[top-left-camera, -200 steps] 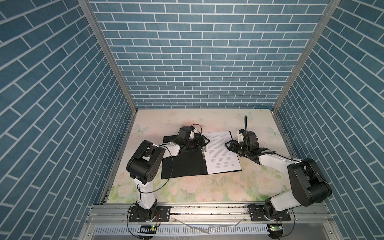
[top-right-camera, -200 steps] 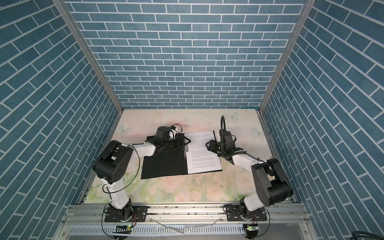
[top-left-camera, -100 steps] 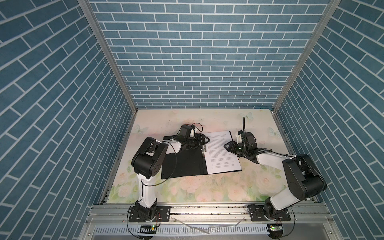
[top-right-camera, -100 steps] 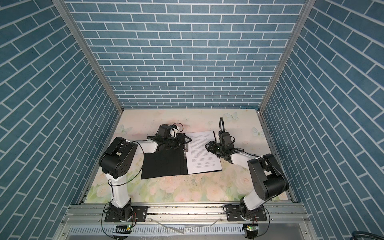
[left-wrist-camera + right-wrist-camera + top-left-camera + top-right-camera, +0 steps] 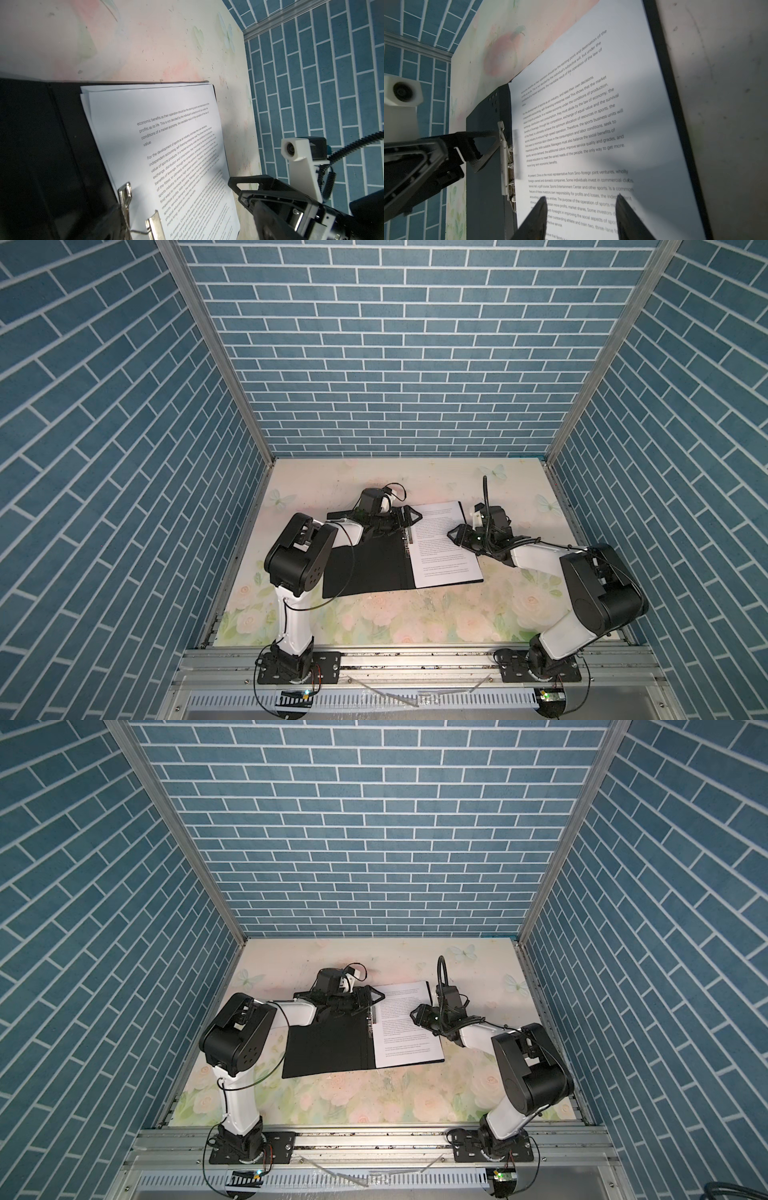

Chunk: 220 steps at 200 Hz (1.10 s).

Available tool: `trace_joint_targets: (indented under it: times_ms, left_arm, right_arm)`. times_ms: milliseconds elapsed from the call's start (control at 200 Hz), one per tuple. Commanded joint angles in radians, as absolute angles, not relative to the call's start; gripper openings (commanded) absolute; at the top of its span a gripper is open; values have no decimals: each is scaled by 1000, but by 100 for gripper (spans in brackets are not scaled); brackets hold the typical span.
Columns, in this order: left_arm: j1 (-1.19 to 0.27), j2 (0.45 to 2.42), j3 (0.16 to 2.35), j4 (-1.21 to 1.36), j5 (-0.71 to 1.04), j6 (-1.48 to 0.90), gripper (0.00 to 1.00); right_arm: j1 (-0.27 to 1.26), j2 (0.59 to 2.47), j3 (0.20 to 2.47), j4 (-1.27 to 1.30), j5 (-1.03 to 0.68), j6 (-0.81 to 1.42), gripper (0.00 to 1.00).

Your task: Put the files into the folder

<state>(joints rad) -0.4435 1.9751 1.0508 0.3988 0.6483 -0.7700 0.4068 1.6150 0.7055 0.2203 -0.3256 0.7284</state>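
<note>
The folder (image 5: 365, 568) (image 5: 328, 1052) lies open and flat on the table, black inside up. The files (image 5: 444, 547) (image 5: 407, 1036) are stacked on its right half, a printed text sheet on top (image 5: 166, 128) (image 5: 591, 104). My left gripper (image 5: 409, 520) (image 5: 372, 999) is open at the far end of the spine. One of its fingers (image 5: 467, 135) rests against the raised metal clip (image 5: 504, 162) (image 5: 154, 226). My right gripper (image 5: 455, 533) (image 5: 417, 1013) (image 5: 581, 207) hovers open over the sheet near its right edge, with nothing between its fingers.
The floral table top (image 5: 374, 622) is walled by blue brick panels on the left, back (image 5: 395, 364) and right. An aluminium rail (image 5: 415, 659) with both arm bases runs along the front edge. Bare table lies behind and in front of the folder.
Both arms' elbows have shifted a little inward and back. The right gripper has dipped slightly lower over the sheet and narrowed a little. Folder and files have not moved.
</note>
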Motion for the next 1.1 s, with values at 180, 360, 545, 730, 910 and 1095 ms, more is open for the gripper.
trace_joint_targets:
  times_ms: [180, 360, 545, 730, 910, 1095]
  left_arm:
    - [-439, 1983, 1052, 478, 675, -802, 99]
    - [-442, 1936, 1002, 532, 676, -825, 99]
    - [-452, 1887, 939, 597, 676, -859, 98]
    - [-468, 1844, 900, 632, 675, -864, 97]
    - [-482, 1834, 888, 639, 683, -863, 96]
    - [-482, 1794, 861, 593, 653, -841, 95]
  right_arm:
    - [412, 1644, 687, 243, -336, 744, 52]
    - [413, 1650, 687, 245, -339, 746, 52]
    - [413, 1655, 691, 245, -341, 746, 52]
    - [416, 1661, 691, 244, -344, 744, 52]
    - [418, 1665, 702, 233, -345, 743, 51]
    - [430, 1643, 742, 177, -332, 731, 51]
